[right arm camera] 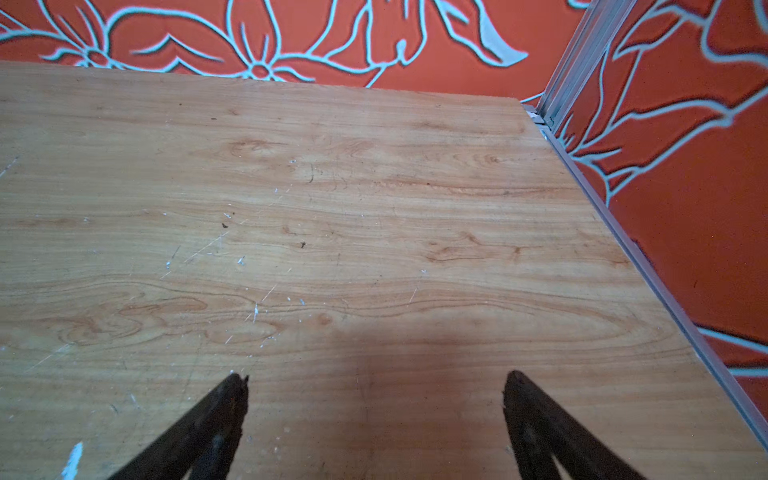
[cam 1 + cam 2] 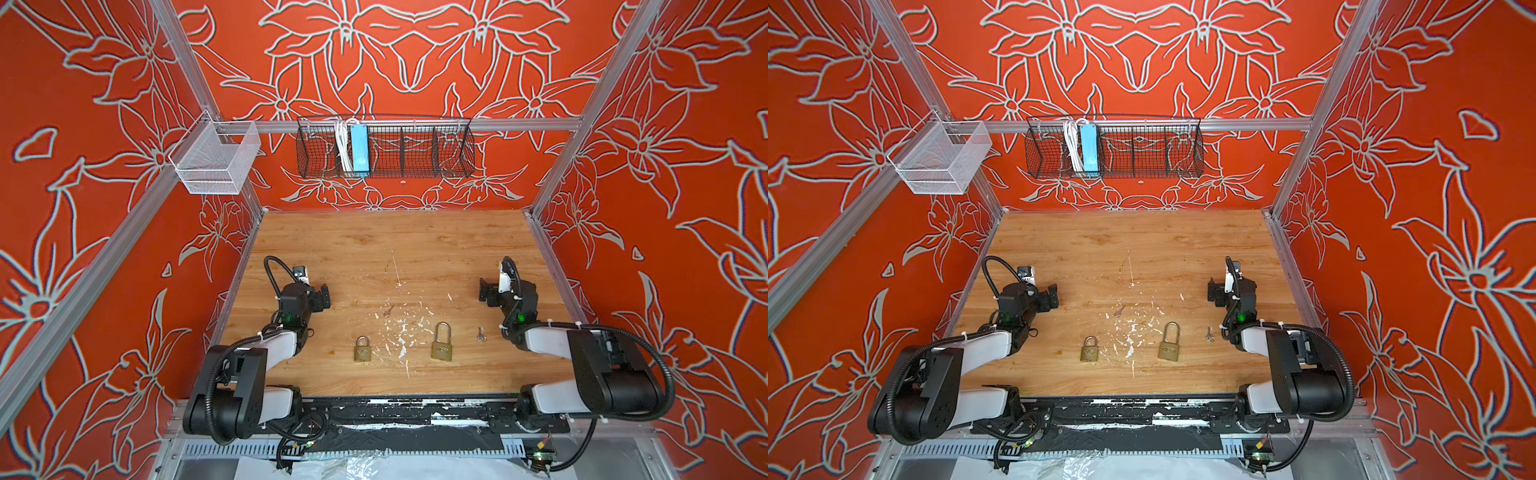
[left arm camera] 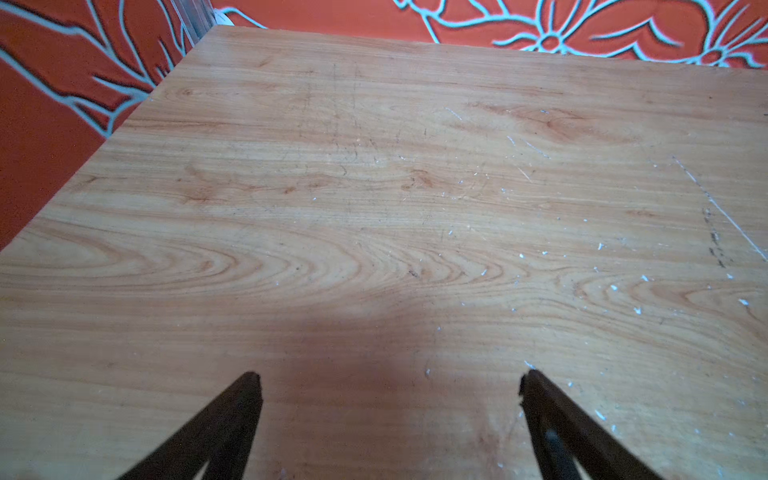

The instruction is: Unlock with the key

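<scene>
Flat on the wooden counter (image 2: 374, 249): the tall padlock (image 2: 441, 348), brass, with a long shackle that points to the back wall and looks seated in the body. Just on the right-arm side of the tall padlock: the silver key (image 2: 481, 334), flat on the wood, near it but not touching, free of any grip. On the left-arm side of the tall padlock, well apart from it: the small padlock (image 2: 362, 350), also brass, with a short shackle, and white flecks (image 2: 402, 332) on the wood between the two. Behind the tall padlock and a little toward the left arm: a dull key-shaped piece (image 2: 388, 310), too faint to tell for sure. As for the left end effector (image 2: 323, 296): spread wide, holds nothing, hangs over bare wood far on the left-arm side of the tall padlock and further back. In the left wrist view, only its two dark fingertips (image 3: 249, 386) with plain counter between them. As for the right end effector (image 2: 483, 291): also spread wide and empty, stands behind the tall padlock on the right-arm side, beyond the silver key, apart from both. High behind the tall padlock, on the back rail: a black wire basket (image 2: 453, 166) with a blue power strip (image 2: 358, 151). Further to the left-arm side: a white mesh basket (image 2: 216, 166).
</scene>
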Tool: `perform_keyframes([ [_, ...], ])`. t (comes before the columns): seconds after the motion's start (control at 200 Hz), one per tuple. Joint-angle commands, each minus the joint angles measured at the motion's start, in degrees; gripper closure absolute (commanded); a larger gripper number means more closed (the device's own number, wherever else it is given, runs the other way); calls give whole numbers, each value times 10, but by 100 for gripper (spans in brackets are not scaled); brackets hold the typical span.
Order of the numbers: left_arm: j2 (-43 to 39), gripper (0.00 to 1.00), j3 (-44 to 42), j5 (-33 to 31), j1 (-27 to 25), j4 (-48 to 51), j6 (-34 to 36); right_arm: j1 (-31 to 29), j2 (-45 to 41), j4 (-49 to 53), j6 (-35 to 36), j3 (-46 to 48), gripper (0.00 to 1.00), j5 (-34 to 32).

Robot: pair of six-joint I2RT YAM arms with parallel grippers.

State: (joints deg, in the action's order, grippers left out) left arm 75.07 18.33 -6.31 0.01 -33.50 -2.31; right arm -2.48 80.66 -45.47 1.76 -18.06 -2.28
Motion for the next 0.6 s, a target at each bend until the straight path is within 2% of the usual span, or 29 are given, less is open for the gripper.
perform_keyframes([
  [0.0, 3, 3, 13, 3, 3, -5, 7, -2, -2, -12, 8, 4, 2, 2],
  [0.596, 0, 3, 10, 0, -1, -10, 10, -11, -5, -27, 13, 13, 2, -9],
])
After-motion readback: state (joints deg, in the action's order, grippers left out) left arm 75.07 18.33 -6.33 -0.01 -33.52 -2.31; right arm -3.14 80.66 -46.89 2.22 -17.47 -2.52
